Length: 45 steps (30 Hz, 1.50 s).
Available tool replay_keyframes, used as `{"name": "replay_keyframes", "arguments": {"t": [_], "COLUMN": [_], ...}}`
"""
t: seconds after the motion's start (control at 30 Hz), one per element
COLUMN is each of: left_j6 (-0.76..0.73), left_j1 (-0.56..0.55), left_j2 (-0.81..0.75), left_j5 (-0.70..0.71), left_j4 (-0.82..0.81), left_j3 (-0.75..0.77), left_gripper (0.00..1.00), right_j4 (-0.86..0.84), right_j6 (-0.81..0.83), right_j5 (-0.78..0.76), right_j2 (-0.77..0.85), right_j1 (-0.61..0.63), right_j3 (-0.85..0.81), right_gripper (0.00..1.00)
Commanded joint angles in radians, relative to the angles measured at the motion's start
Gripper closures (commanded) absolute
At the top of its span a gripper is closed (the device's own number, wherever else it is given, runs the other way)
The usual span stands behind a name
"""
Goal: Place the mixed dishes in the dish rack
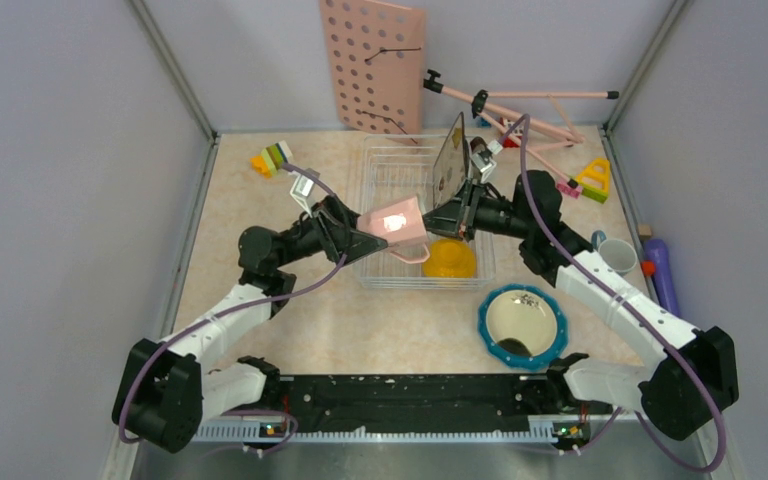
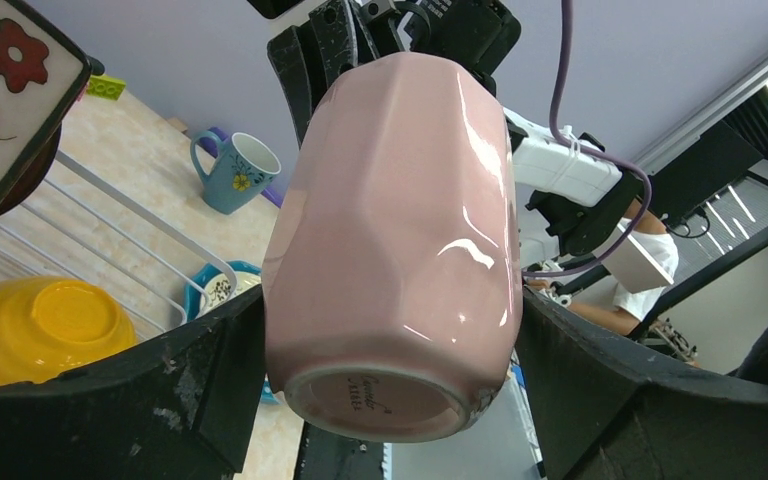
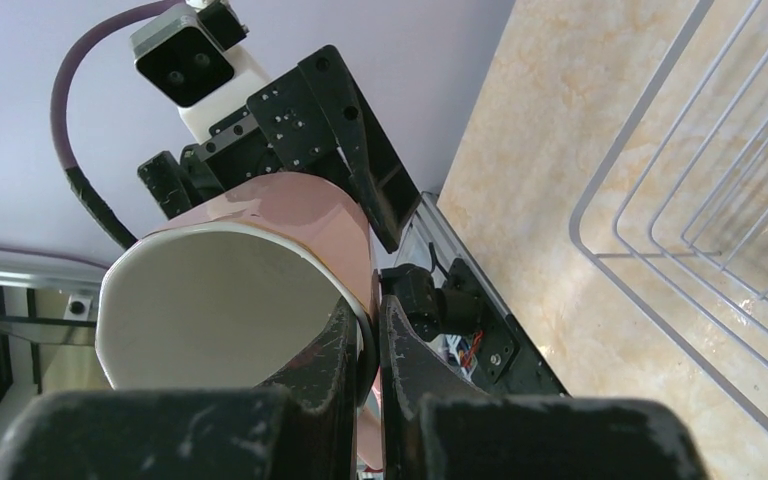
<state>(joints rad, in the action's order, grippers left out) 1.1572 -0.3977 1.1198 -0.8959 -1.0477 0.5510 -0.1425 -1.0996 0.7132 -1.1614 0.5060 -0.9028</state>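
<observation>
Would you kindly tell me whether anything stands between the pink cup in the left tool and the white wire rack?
Nothing visible lies directly under the pink faceted cup in the left tool. The overturned yellow-orange bowl fills the white wire rack's near-right corner, and the square floral plate stands upright alongside.

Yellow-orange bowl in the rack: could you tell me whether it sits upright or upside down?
Upside down: the yellow-orange bowl shows its foot ring facing up in the left wrist view, inside the dish rack.
</observation>
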Motion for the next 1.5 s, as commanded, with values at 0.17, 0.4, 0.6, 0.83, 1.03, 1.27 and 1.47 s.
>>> {"name": "replay_keyframes", "arguments": {"t": [0.17,0.4,0.6,0.83,1.03,1.27,1.47], "left_j6": [-0.013,-0.143,-0.257,-0.376,-0.525,-0.646,-0.806], "left_j1": [-0.021,-0.02,-0.02,-0.02,-0.028,-0.058,-0.115], "left_j2": [-0.013,-0.069,-0.148,-0.2,-0.18,-0.116,0.015], "left_j5": [0.034,0.093,0.128,0.18,0.261,0.345,0.478], "left_j4": [-0.064,0.185,0.346,0.559,0.795,0.963,1.254], "left_j3": [0.037,0.045,0.037,0.058,0.11,0.191,0.368], "left_gripper": [0.41,1.0,1.0,1.0,1.0,1.0,1.0], "right_j4": [-0.091,0.09,0.139,0.269,0.5,0.628,0.655], "right_j6": [-0.004,0.119,0.157,0.229,0.369,0.436,0.465], "right_j5": [0.006,-0.08,-0.11,-0.175,-0.389,-0.547,-0.594], "right_j2": [0.013,0.039,0.059,0.08,0.124,0.174,0.191], "right_j1": [-0.009,-0.01,-0.024,-0.034,-0.037,-0.037,-0.037], "right_j3": [-0.009,-0.047,-0.029,-0.036,-0.087,-0.1,-0.102], "right_gripper": [1.0,0.79,0.64,0.35,0.14,0.06,0.06]}}
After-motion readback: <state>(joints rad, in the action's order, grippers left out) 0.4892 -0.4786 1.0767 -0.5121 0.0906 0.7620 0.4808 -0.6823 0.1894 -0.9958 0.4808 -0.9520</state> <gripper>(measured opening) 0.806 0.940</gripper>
